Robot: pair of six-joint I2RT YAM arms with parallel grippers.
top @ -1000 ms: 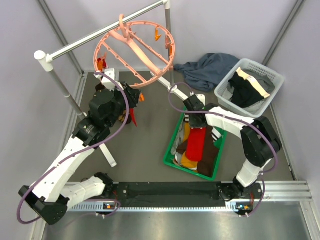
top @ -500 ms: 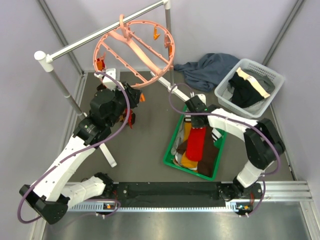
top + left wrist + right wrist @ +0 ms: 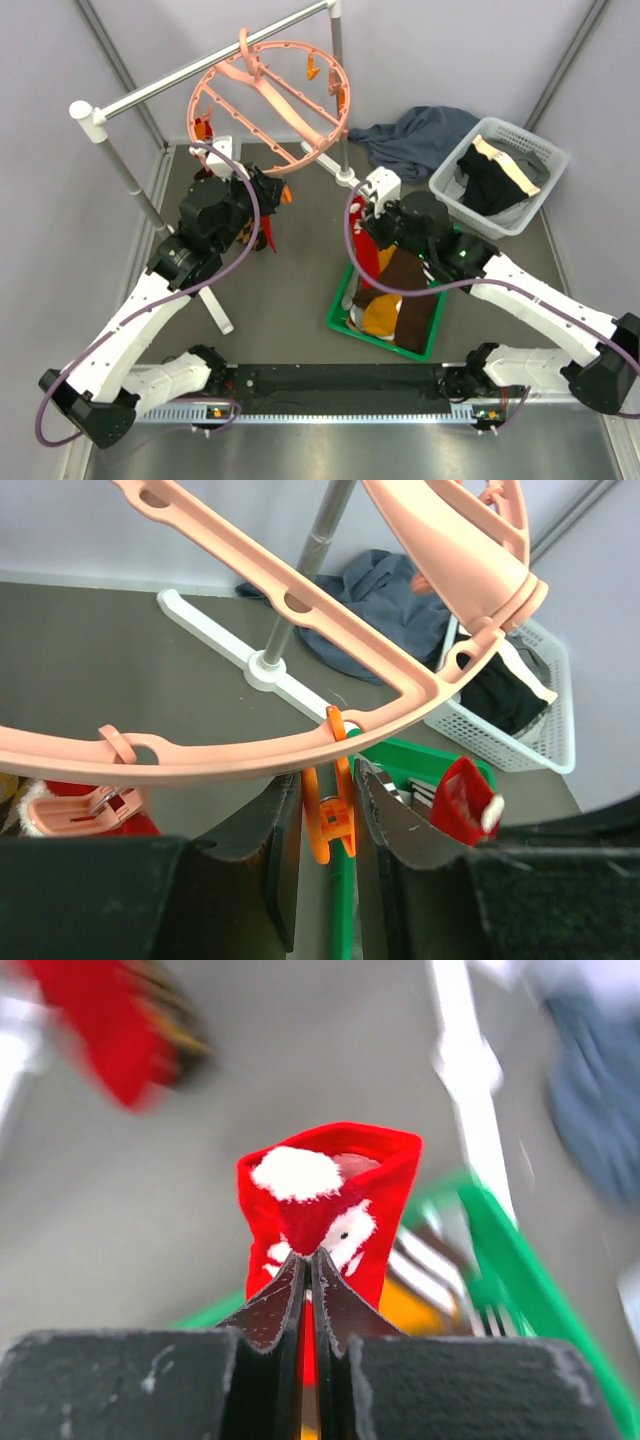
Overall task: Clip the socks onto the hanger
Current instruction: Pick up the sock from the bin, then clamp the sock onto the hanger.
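The salmon-pink hanger [image 3: 290, 115] hangs from the rail by its hook. In the left wrist view its rim [image 3: 200, 765] crosses just above my fingers. My left gripper [image 3: 275, 195] [image 3: 328, 790] is shut on an orange clip [image 3: 330, 820] that hangs from that rim. My right gripper [image 3: 372, 222] [image 3: 310, 1260] is shut on the cuff of a red sock with white marks [image 3: 330, 1190], held up above the green bin [image 3: 340, 305]; the sock also shows in the left wrist view [image 3: 465, 800]. Brown [image 3: 405, 280] and mustard [image 3: 380, 315] socks lie in the bin. Another red sock [image 3: 262, 235] hangs below the hanger by my left gripper.
The grey metal rail [image 3: 200, 65] runs across the back, with white feet [image 3: 215, 300] on the table. A dark blue-grey cloth [image 3: 415, 135] lies at the back. A white basket [image 3: 540, 150] with black and cream garments stands at the right.
My right arm has lifted the red sock up out of the green bin and swung it left towards the hanger. My left gripper has stayed on the orange clip.
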